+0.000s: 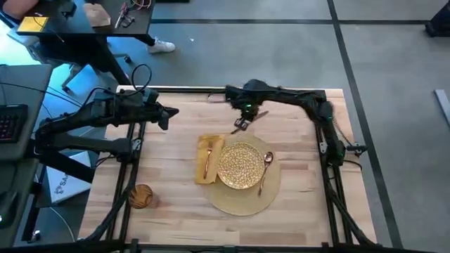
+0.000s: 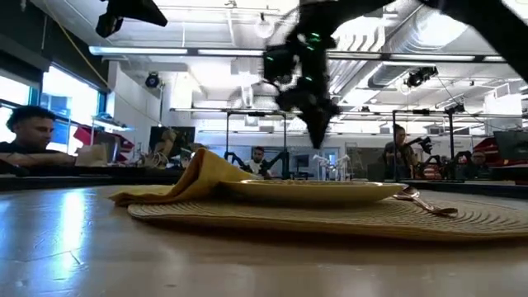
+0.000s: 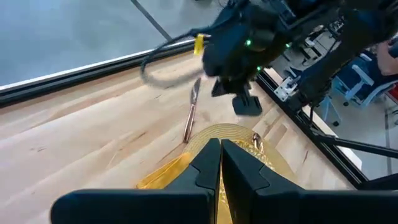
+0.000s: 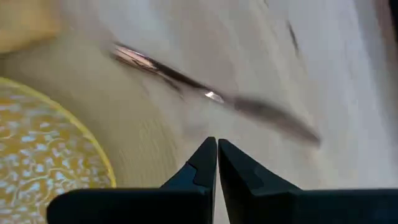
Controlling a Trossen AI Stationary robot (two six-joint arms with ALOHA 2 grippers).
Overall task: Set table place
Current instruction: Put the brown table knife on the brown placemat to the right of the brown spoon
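with its fingers pressed together and holding nothing, the right gripper (image 1: 240, 125) hovers over a slim metallic knife (image 1: 251, 117) near the far edge of the light-wood table (image 1: 169, 176), just beyond the round straw mat (image 1: 271, 190); it should likely open, straddle the handle, then descend. the left gripper (image 3: 219, 163), also pinched together, waits near the left edge.

My right arm reaches across the far side, bent at the elbow, and my right gripper (image 1: 241, 124) points down with its two dark fingers (image 4: 205, 163) pressed together. My left arm waits at the left side, its left gripper (image 3: 221, 163) closed too.
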